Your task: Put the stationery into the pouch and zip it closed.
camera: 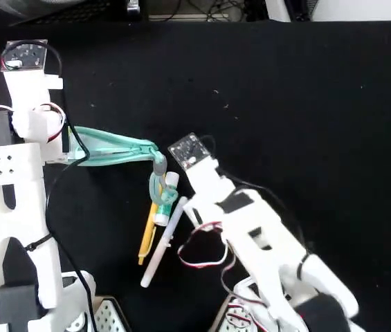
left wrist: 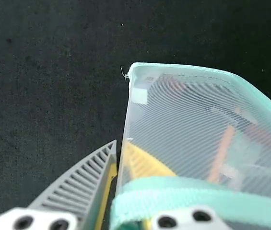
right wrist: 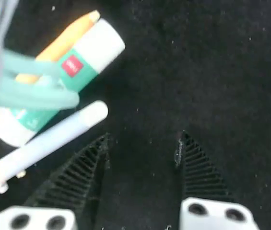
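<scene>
A black cloth (camera: 306, 104) covers the whole table, matte and slightly fuzzy, lying flat with no folds that I can see. A few pale specks of lint (camera: 216, 90) sit on the cloth towards its far side, and up close more tiny flecks are scattered across its weave (right wrist: 221, 57). Past the cloth's far edge runs a dark strip of clutter where thin cables (camera: 202, 8) loop about. At the cloth's far right corner there is a white panel (camera: 361, 8), and above its far left corner a pale grey shape (camera: 36, 5) that I cannot make out.
</scene>
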You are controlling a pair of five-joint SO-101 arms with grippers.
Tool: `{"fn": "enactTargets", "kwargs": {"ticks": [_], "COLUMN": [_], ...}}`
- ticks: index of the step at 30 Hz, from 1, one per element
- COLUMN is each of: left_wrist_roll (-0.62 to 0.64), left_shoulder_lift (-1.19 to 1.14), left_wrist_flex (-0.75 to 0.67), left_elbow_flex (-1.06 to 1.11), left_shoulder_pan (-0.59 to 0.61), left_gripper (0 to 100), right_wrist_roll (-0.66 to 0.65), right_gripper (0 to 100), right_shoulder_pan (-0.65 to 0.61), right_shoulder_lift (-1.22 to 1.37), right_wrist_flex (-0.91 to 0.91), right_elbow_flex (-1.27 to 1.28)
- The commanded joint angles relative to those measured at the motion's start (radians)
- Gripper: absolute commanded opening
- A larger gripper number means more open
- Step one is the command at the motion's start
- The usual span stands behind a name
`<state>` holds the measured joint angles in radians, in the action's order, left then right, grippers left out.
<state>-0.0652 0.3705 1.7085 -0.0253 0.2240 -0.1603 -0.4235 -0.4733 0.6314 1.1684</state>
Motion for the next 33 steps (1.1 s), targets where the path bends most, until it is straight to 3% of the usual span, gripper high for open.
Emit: {"fn": "enactTargets", "kwargs": {"ticks": [1, 8, 20, 28, 33], "left_wrist_roll": [0.002, 0.002, 0.002, 0.002, 0.002], "left_shoulder_lift": [0.011, 0.011, 0.011, 0.011, 0.011], "left_wrist_flex": [-0.012, -0.011, -0.015, -0.015, -0.011], "left_elbow_flex": [0.012, 0.005, 0.005, 0.007, 0.012], "left_shoulder_pan": [-0.002, -0.002, -0.002, -0.002, -0.002], "left_gripper": [3, 3, 3, 3, 3], "right_wrist_roll": [0.003, 0.08, 0.101, 0.077, 0.129], "right_gripper": [20.9, 20.9, 21.1, 21.1, 21.1], "right_shoulder_pan": [0.083, 0.233, 0.176, -0.106, -0.158], "right_shoulder_lift": [0.031, -0.09, -0.105, 0.005, 0.015], "right_wrist_flex": [-0.012, 0.071, 0.285, 0.41, 0.324], "right_elbow_flex": [-0.076, -0.096, -0.16, -0.259, -0.263]}}
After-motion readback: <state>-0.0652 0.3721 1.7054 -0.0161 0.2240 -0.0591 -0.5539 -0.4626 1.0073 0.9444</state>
